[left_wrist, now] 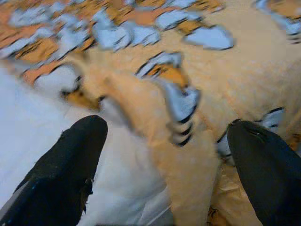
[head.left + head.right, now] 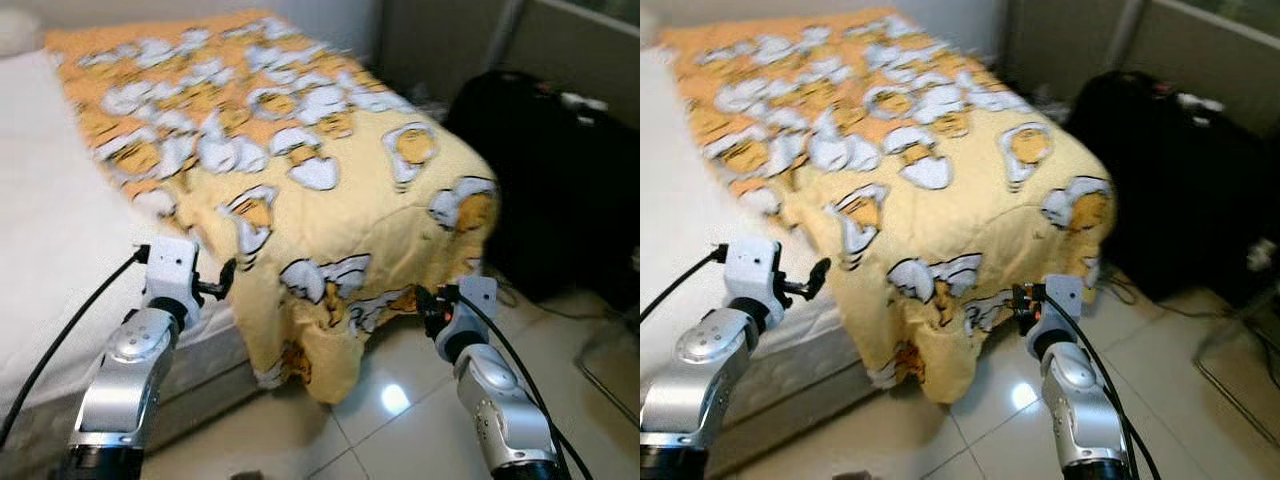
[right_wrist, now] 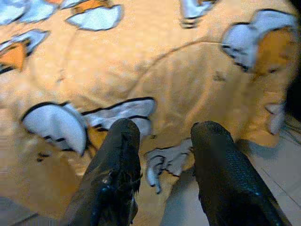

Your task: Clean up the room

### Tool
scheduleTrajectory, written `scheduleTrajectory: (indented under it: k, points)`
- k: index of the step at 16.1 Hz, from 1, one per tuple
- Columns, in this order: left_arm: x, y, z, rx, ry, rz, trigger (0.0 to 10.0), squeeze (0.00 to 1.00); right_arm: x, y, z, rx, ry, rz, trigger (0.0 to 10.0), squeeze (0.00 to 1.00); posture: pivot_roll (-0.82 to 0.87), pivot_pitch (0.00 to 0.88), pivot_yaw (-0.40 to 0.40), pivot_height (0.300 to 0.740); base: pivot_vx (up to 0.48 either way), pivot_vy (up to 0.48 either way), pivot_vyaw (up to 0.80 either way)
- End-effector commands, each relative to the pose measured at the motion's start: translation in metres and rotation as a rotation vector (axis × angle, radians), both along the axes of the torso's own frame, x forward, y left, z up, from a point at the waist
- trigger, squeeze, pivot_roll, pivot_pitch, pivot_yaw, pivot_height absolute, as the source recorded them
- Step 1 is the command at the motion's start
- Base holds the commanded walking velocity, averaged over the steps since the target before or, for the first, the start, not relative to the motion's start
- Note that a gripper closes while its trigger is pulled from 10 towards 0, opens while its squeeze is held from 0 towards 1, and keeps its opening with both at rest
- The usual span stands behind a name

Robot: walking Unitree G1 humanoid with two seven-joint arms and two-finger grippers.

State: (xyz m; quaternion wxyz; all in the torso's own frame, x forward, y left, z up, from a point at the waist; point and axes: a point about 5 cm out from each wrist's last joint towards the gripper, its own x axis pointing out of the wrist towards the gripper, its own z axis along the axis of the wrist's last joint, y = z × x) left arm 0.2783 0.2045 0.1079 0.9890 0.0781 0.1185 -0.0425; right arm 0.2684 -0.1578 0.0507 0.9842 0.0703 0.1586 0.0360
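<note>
A yellow blanket (image 2: 330,190) printed with white and orange cartoon figures lies over the bed, and its near corner hangs down toward the floor. My left gripper (image 2: 218,284) is at the blanket's left edge, where it meets the white sheet (image 2: 50,230). In the left wrist view this gripper (image 1: 167,141) is wide open with nothing in the gap. My right gripper (image 2: 430,305) is held at the hanging corner. In the right wrist view it (image 3: 162,136) is open, pointing at the blanket (image 3: 178,80) and gripping nothing.
A big black bag (image 2: 560,180) stands on the right, close to the bed's corner. Glossy pale floor tiles (image 2: 400,420) lie under both arms. A thin cable (image 2: 560,312) runs over the floor by the bag. The mattress side (image 2: 200,380) faces me.
</note>
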Motion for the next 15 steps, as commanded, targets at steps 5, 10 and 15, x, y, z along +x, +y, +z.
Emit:
scheduleTrajectory:
  k: [5, 10, 15]
  points:
    - [0.002, 0.004, -0.001, -0.015, 0.004, 0.026, 10.0, 0.00, 0.005, 0.007, 0.009, -0.033, -0.046, 0.065, 10.0, 0.00, 0.02, 0.000, -0.031, 0.740, 0.148, 0.000, 0.80]
    - [0.004, 0.004, -0.001, -0.037, 0.004, 0.021, 10.0, 0.00, 0.010, 0.005, 0.013, 0.003, -0.068, 0.048, 10.0, 0.00, 0.02, 0.000, -0.027, 0.740, 0.263, 0.000, 0.00]
    - [0.005, 0.007, 0.000, -0.043, 0.000, 0.030, 10.0, 0.00, 0.013, 0.007, 0.016, 0.014, -0.082, 0.054, 10.0, 0.00, 0.01, 0.000, -0.028, 0.740, 0.286, 0.000, 0.00]
